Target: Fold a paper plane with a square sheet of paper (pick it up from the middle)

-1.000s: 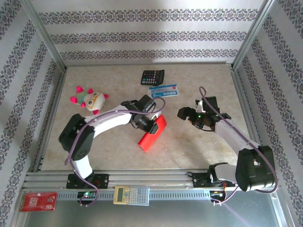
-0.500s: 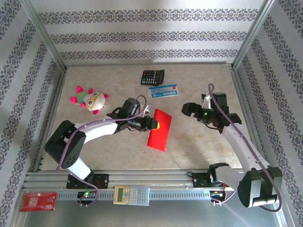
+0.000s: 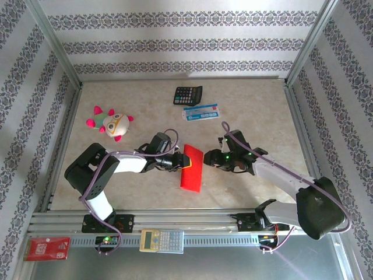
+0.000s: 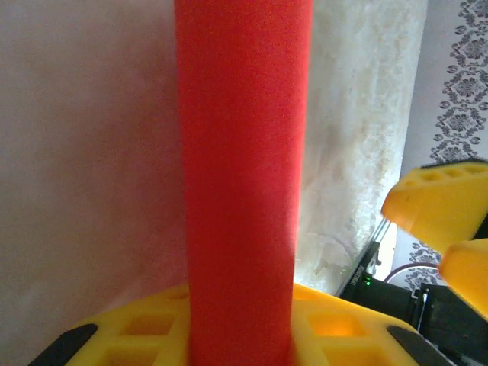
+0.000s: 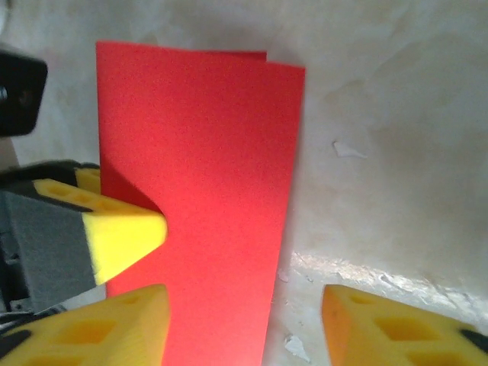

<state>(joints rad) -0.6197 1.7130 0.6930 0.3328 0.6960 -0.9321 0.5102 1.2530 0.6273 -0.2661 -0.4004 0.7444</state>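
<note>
A beige, marbled bench [image 3: 256, 105] sits inside patterned walls, seen from above. At the far left, on the metal rail [image 3: 221, 240] along the near edge, lies a small red printed packet [image 3: 46, 248]. Further back on the bench is a round stuffed toy [image 3: 111, 122] with pink spikes. A pale calculator [image 3: 161, 240] rests on the rail near the left arm's base.

The left arm reaches toward the middle of the bench. Its left claw [image 3: 180, 160] is clamped on the left edge of the red sheet of paper [image 3: 191, 170]. In the left wrist view the paper [image 4: 240, 191] rises as a red band from between the yellow fingers [image 4: 137, 335]. The sheet is folded into a long rectangle, two layers showing at its far end, and lies near the middle of the bench, angled slightly.

Behind it, well apart, sit a black calculator [image 3: 187, 94] and a blue and white card [image 3: 201, 112].

Just right of the paper, the right claw [image 3: 211, 158] hangs low with its fingers apart. In the right wrist view the right claw [image 5: 244, 324] straddles the paper's [image 5: 198, 168] right long edge, holding nothing. The left claw's yellow fingertip [image 5: 126, 229] presses the opposite edge.
</note>
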